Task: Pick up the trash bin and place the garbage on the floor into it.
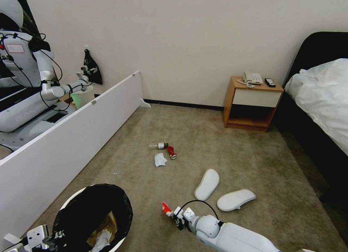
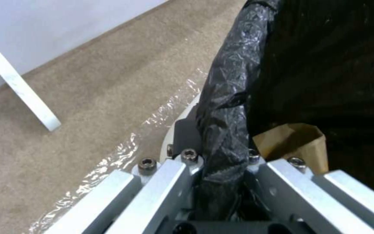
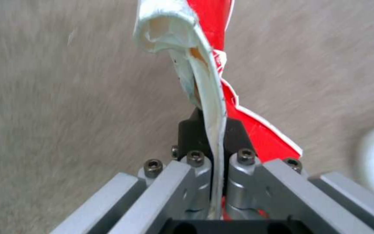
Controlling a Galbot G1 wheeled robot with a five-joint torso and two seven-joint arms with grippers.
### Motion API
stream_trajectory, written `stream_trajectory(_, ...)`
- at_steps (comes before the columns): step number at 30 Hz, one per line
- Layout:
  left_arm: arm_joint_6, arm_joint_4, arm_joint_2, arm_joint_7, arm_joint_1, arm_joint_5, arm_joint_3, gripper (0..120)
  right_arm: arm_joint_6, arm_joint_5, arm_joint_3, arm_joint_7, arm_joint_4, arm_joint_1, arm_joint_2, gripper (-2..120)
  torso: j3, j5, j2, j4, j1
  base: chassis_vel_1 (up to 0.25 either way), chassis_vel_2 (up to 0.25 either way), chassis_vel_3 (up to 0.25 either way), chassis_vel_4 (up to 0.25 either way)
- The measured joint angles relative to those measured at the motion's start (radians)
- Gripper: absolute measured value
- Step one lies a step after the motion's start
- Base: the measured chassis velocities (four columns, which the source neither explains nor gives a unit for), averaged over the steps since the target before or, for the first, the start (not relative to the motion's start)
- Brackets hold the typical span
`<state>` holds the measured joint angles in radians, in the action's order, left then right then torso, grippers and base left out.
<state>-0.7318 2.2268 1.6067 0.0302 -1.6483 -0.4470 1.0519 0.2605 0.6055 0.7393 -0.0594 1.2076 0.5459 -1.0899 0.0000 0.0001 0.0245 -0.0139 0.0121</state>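
Holding the flattened red-and-white carton (image 3: 204, 74) in the right gripper (image 1: 173, 213), you have its jaws pressed together on one thin edge, low in the head view's centre, above the short-pile beige-brown carpet (image 1: 253, 157). The carton looks light and limp, creased card that folds rather than resists, so a pinch on the flat edge should hold, though it may flap or slip if swung fast. Its long axis runs straight out from the jaws, pointing up-left in the head view.

Your left gripper (image 2: 215, 182) is clamped on the rim of the round white plastic trash bin (image 1: 69, 205) at lower left, pinching the slippery black bag liner (image 2: 226, 97) along with it. Inside lie a brown paper bag (image 2: 295, 143) and crumpled white paper (image 1: 101, 239).

Left on the carpet at mid-frame are a clear bottle (image 1: 158, 145) lying sideways, a crushed red can (image 1: 171, 152) and a white mask (image 1: 160, 159). Two white flat slippers (image 1: 207, 184) sit to the right, toes fanned apart.
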Motion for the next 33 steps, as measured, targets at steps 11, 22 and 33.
stream_trajectory(11,-0.002,0.014,-0.042,0.094,0.03,-0.138,-0.01,2,-0.021,0.056,-0.151,-0.06,0.309,-0.039,0.154,0,0.0,0.0,0.0,0.0001,0.0,0.0,0.0,0.0,0.0)
stream_trajectory(22,-0.003,-0.015,-0.103,0.16,0.05,-0.261,-0.009,2,0.002,0.216,-0.288,-0.098,0.632,-0.103,0.217,0,0.0,-0.0001,0.0,0.0,0.0,0.0,0.0,0.0,0.0)
stream_trajectory(33,-0.005,-0.018,-0.14,0.164,0.057,-0.293,-0.018,2,0.04,0.525,-0.182,-0.192,0.832,-0.336,0.16,0,0.0,-0.0002,0.0,0.0002,0.0,0.0,0.0,0.0,0.0)
